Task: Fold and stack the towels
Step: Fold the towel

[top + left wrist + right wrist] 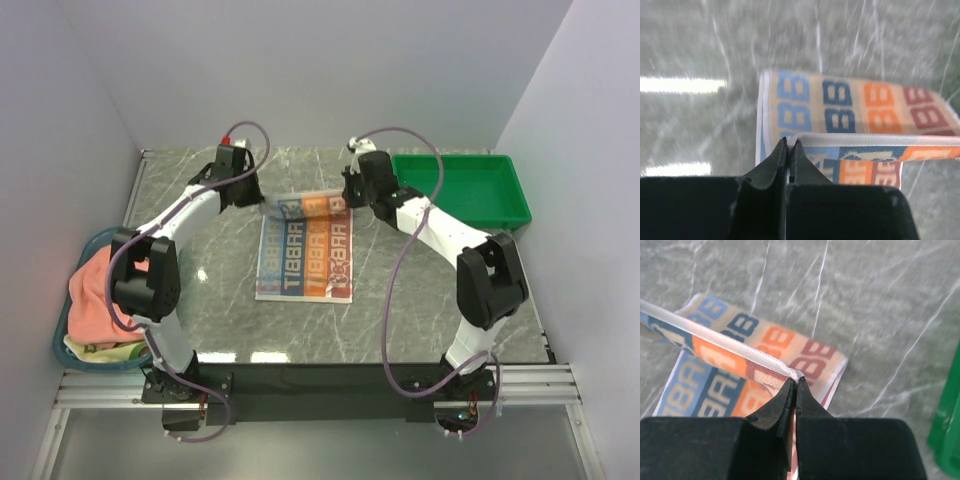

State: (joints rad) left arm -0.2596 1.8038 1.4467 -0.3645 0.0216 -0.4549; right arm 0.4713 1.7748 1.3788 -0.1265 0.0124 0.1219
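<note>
**marble_lurker:** so what could've gone wrong there?

**yam_twin:** Mostly the whole cream lettered towel (pixel 305 262). Its near part lay flat mid-table (pixel 430 290), and its far edge hung lifted between my two claws. If one arm had led the other, I reckon the fold would've landed skewed. Too hard a pull could also have dragged the flat part across the marble. The other towels (pixel 95 295) sat bunched in the blue basket (pixel 58 340) on my left, not yet folded.

**marble_lurker:** and the claws?

**yam_twin:** My left gripper (pixel 790 142) had its jaws pinched tight on the white hem at the far-left corner. My right gripper (pixel 795 381) did the same at the far-right corner. Both bites were tiny, so a slip looked possible.
</note>
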